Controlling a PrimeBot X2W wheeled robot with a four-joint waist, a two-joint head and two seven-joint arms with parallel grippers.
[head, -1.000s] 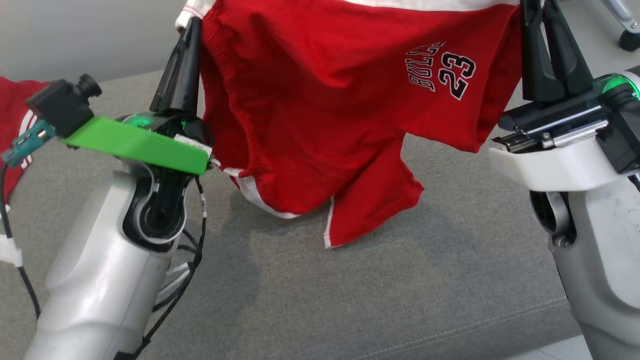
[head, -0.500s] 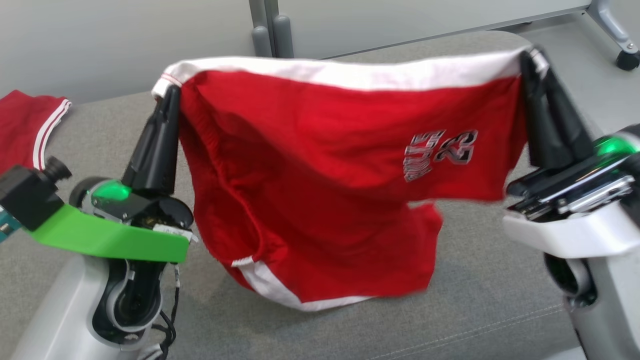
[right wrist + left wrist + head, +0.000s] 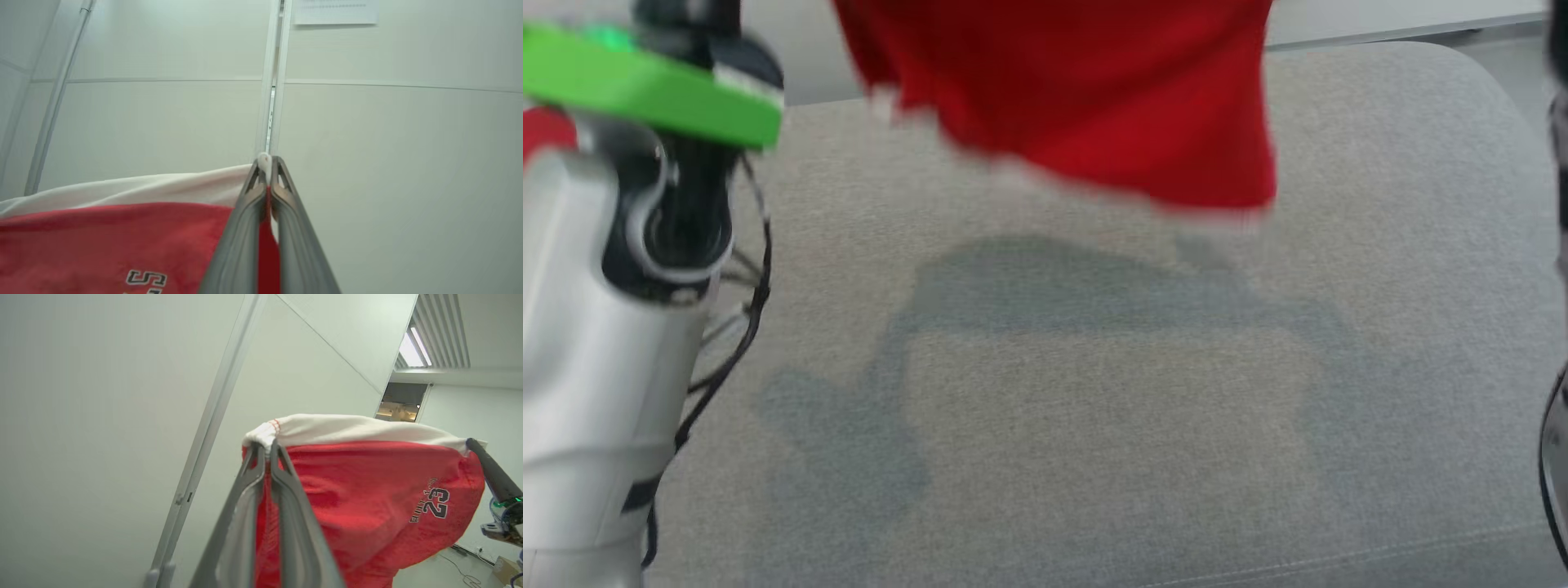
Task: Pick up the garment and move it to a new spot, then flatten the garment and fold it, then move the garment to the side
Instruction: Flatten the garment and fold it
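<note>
Nearest, lower left of head view: pale left forearm (image 3: 580, 367), green bracket (image 3: 645, 90) above it, both blurred. Bottom centre of left wrist view: left gripper (image 3: 265, 447), long fingers pressed together, pinching one end of the white waistband (image 3: 347, 428) where the cloth bunches into a knob. Bottom centre of right wrist view: right gripper (image 3: 265, 161), likewise clamped on the opposite waistband end, a nub of white poking past the tips. Held high and well apart, probably to pull the waistband taut and let the rest hang free, so creases drop out before laying down and flattening. Between both grippers: red shorts (image 3: 367, 490), hanging clear of the grey cushion (image 3: 1094, 449). Lower hem at top centre of head view, motion-blurred, with a dark shadow (image 3: 1054, 286) on the cushion lower in the frame. Basketball style: bright red, broad white band, red stitching at the left corner, black-and-white "23" with small lettering toward the right of left wrist view, whitish edge at the hem. Soft, billowing, sagging a little mid-span. Beyond: pale wall panels (image 3: 367, 122) with a vertical seam, ceiling light (image 3: 412, 347) at upper right of left wrist view.
</note>
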